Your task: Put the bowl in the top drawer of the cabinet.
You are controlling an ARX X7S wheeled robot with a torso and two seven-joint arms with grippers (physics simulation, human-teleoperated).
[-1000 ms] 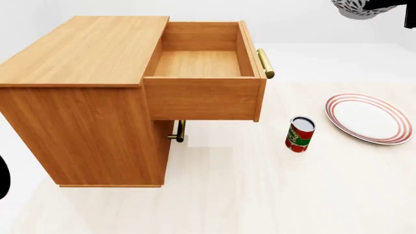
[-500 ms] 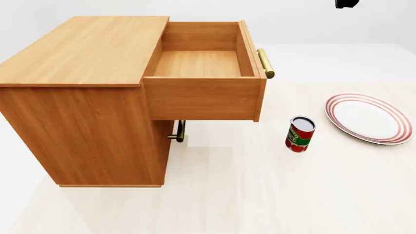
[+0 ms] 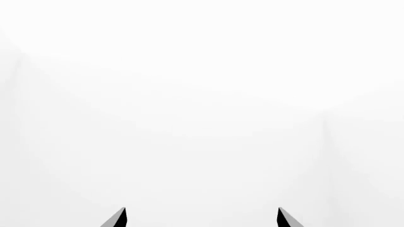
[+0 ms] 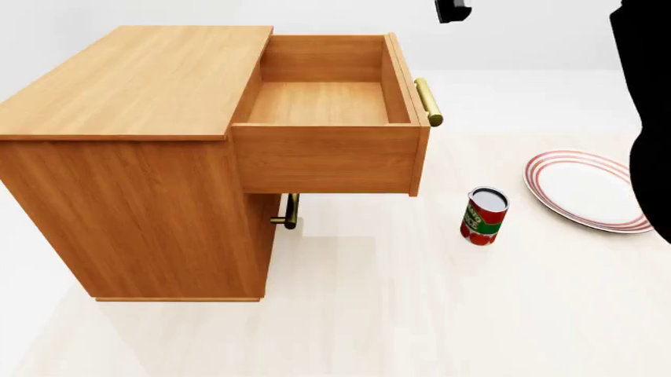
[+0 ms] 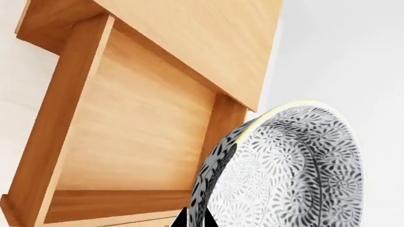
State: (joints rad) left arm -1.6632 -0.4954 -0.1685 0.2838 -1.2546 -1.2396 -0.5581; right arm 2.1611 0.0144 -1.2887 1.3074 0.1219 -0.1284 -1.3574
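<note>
On my head camera, the cabinet (image 4: 126, 149) stands at left with its top drawer (image 4: 330, 118) pulled fully out, nothing inside it. A red can (image 4: 483, 216) stands just right of the drawer front, and a red-ringed plate (image 4: 589, 191) lies beyond it, partly hidden by my right arm (image 4: 648, 102).

Through the right wrist camera, I see the right gripper (image 5: 194, 220) pinched onto the rim of the bowl (image 5: 287, 175), the speckled bowl held tilted, above and beside the open drawer's wooden floor.

From the left wrist camera, the left gripper (image 3: 200, 218) shows two fingertips spread wide apart, holding nothing, against blank white.
</note>
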